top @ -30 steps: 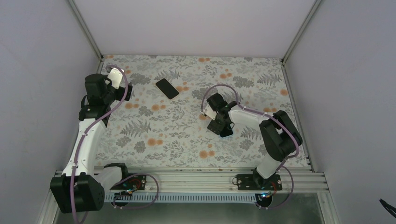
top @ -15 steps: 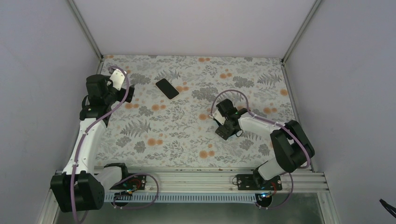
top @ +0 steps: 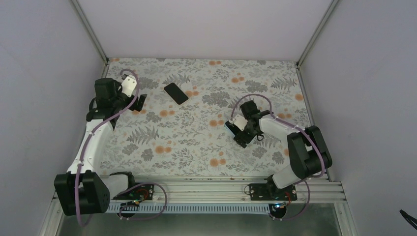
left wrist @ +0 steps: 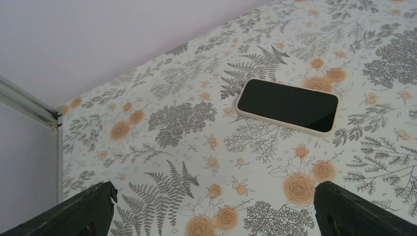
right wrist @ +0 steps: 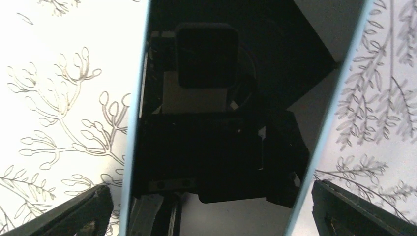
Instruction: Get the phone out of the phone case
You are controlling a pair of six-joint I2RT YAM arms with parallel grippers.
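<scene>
Phone [top: 175, 93]: lies flat, screen up, on the floral table [top: 196, 147], far and left of centre. It sits inside the cream phone case [left wrist: 239, 104], whose rim shows all round the dark glass. It is set askew to the table edges. Bare cloth surrounds it on every side, and it stands well short of the far wall [top: 206, 29].

Left gripper [left wrist: 214, 196]: fingers spread wide, nothing between them. It hangs near and left of the phone, apart from it and pointed toward it. The left arm [top: 91, 142] runs close along the left wall, so its room lies to the right.

Right gripper [right wrist: 210, 194]: fingers [right wrist: 59, 211] spread wide, low over the right-centre of the table. A dark glossy slab [right wrist: 216, 123] with a pale blue edge fills the space beneath its camera and mirrors the gripper. Patterned cloth shows between each finger and the slab's edges; whether there is contact lower down cannot be told.

The right elbow [top: 307, 152] stands close to the right table edge. A broad band of open cloth separates the two grippers. The metal rail [top: 196, 187] bounds the near edge.
</scene>
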